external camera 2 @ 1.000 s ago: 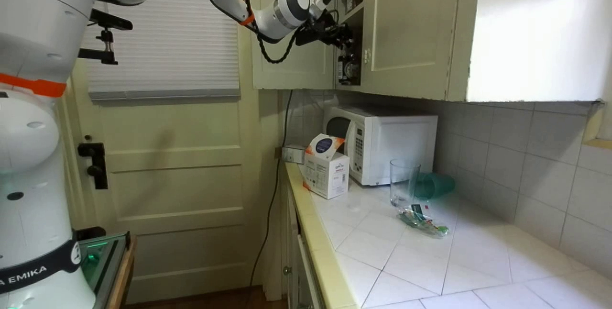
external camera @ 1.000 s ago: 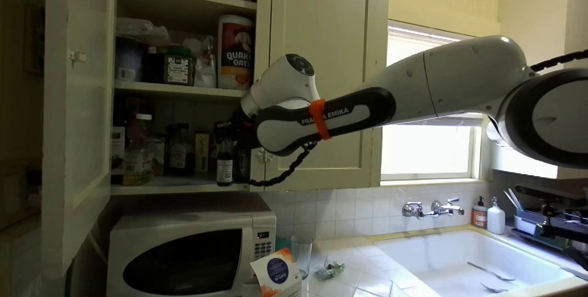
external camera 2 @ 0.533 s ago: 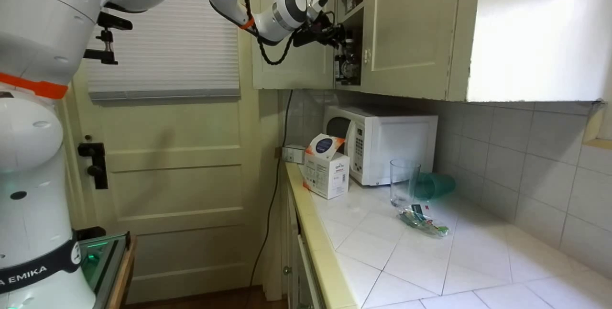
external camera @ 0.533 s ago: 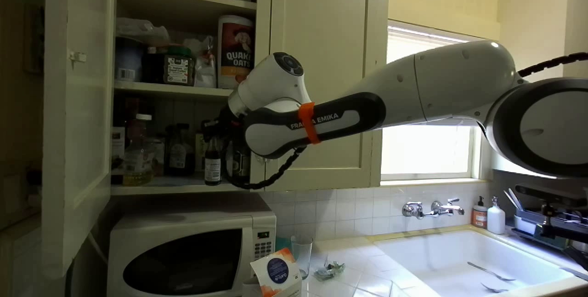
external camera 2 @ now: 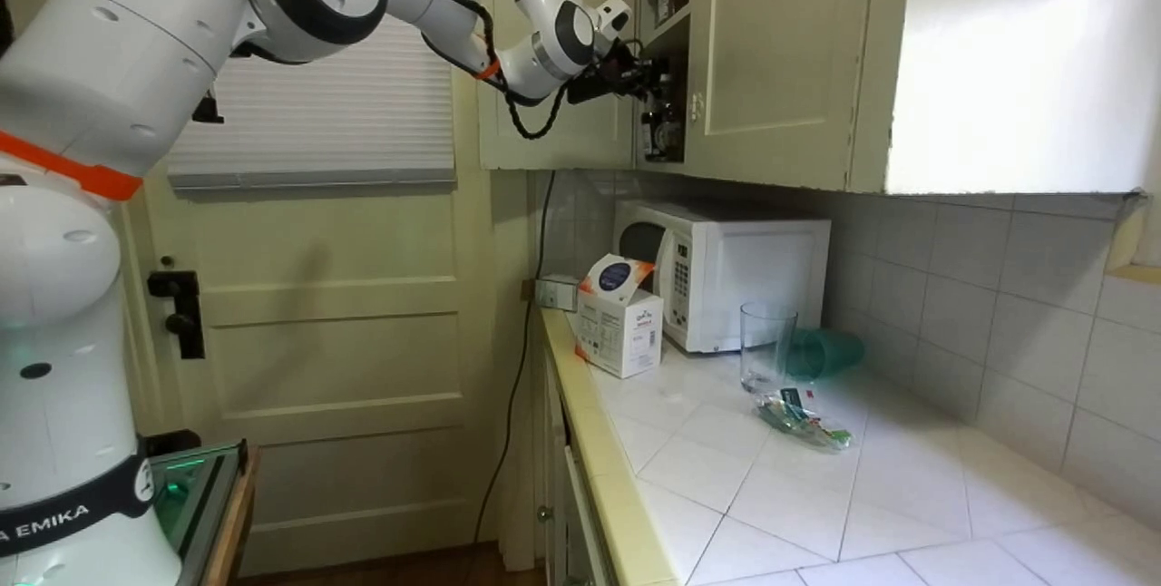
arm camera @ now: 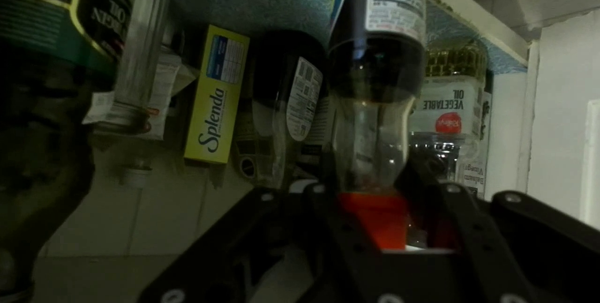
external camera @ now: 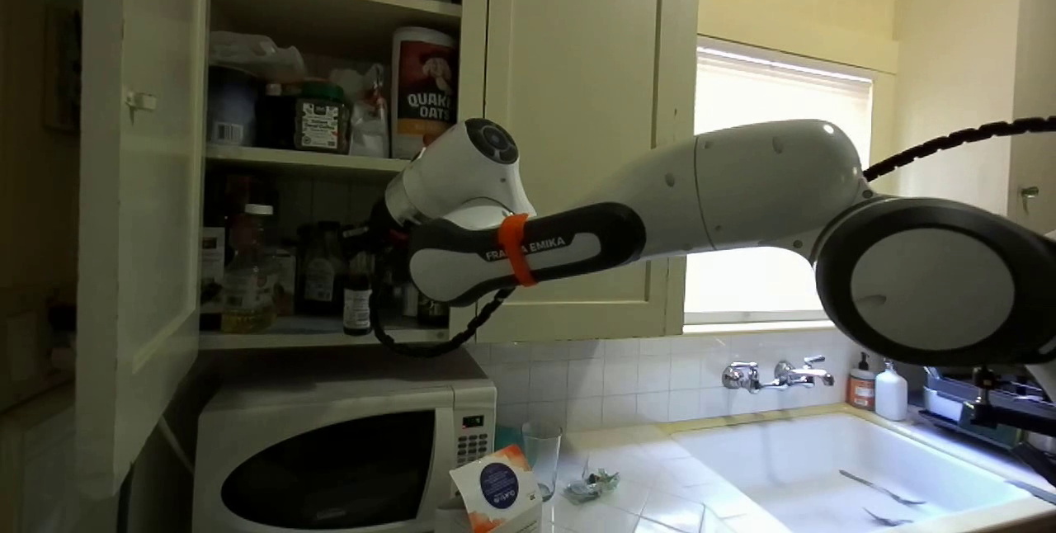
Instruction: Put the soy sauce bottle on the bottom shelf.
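The gripper (arm camera: 373, 167) pinches the soy sauce bottle (arm camera: 377, 71) tight by its neck, near the front edge of the bottom shelf (external camera: 289, 341). It seems putting-down time: next, stand it flat, then let go.

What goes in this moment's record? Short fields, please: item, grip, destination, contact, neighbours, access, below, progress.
Item: soy sauce bottle, about upright
Grip: jaws closed on the bottle by its red cap
Destination: bottom shelf, the lowest board
Contact: bottle's base appears near the shelf's front edge in an exterior view; whether it touches cannot be told
Neighbours: yellow Splenda box, vegetable oil bottle
Access: cupboard door open
Below: microwave
Progress: bottle not yet released
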Tool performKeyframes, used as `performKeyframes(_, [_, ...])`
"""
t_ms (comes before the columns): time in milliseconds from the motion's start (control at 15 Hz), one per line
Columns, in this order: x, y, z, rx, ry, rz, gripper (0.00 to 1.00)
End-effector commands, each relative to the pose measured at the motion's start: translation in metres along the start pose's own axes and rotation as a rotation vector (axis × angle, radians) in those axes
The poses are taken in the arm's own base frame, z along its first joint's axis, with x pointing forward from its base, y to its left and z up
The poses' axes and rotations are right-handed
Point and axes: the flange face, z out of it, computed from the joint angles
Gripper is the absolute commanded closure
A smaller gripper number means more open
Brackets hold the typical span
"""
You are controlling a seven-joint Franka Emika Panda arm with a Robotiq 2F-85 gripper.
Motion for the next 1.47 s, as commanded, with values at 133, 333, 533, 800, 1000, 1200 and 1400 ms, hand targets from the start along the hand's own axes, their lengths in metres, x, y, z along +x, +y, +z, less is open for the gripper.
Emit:
performKeyframes(133, [0.03,0.001,0.008,-0.025,0.108,-0.016,0.87])
performKeyframes(333, [0.034,0.01,0.014,-0.037,0.124,0.005,0.87])
performKeyframes(533, [0.031,0.017,0.026,-0.046,0.14,0.022,0.87])
performKeyframes(800, [0.028,0.023,0.034,-0.057,0.148,0.034,0.87])
performKeyframes(1000, [0.028,0.023,0.036,-0.066,0.122,0.057,0.87])
performKeyframes(1200, [0.032,0.028,0.034,-0.095,0.106,0.092,0.87])
performKeyframes(1400, [0.035,0.036,0.032,-0.12,0.091,0.141,0.87])
